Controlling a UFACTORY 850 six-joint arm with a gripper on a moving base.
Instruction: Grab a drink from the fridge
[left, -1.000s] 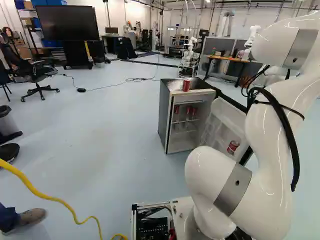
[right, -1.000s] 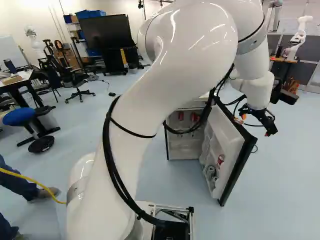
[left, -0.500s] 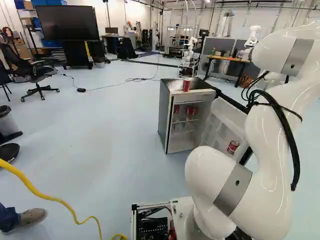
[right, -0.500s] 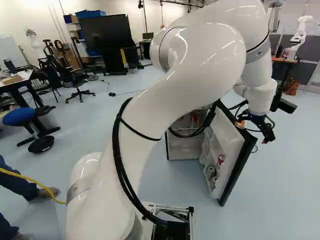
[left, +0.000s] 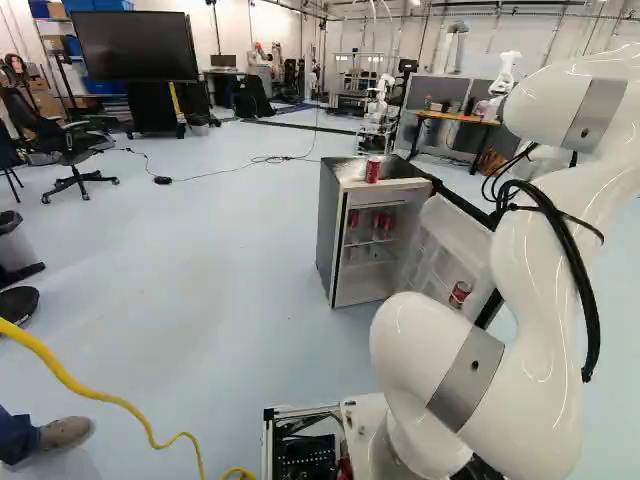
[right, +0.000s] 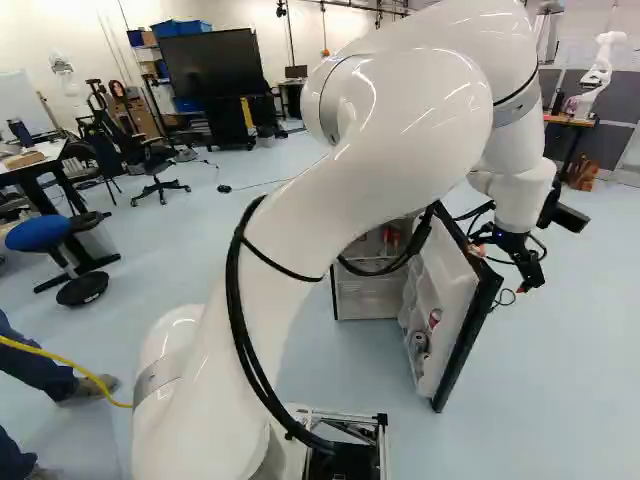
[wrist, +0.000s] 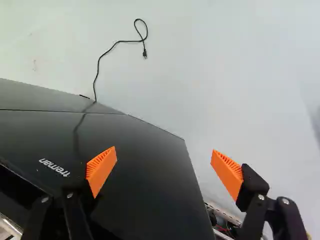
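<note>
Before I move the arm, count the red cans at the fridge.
5 visible: one can on top of the fridge, three cans on its upper shelf, another can in the open door. More may be hidden inside.

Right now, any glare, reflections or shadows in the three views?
Left base view: highlights on the arm; pale patch on the fridge top, glare or a covering, can't tell. Right base view: glare streaks along the arm. Wrist view: dark streak on the black door, probably a reflection of the power cord.
</note>
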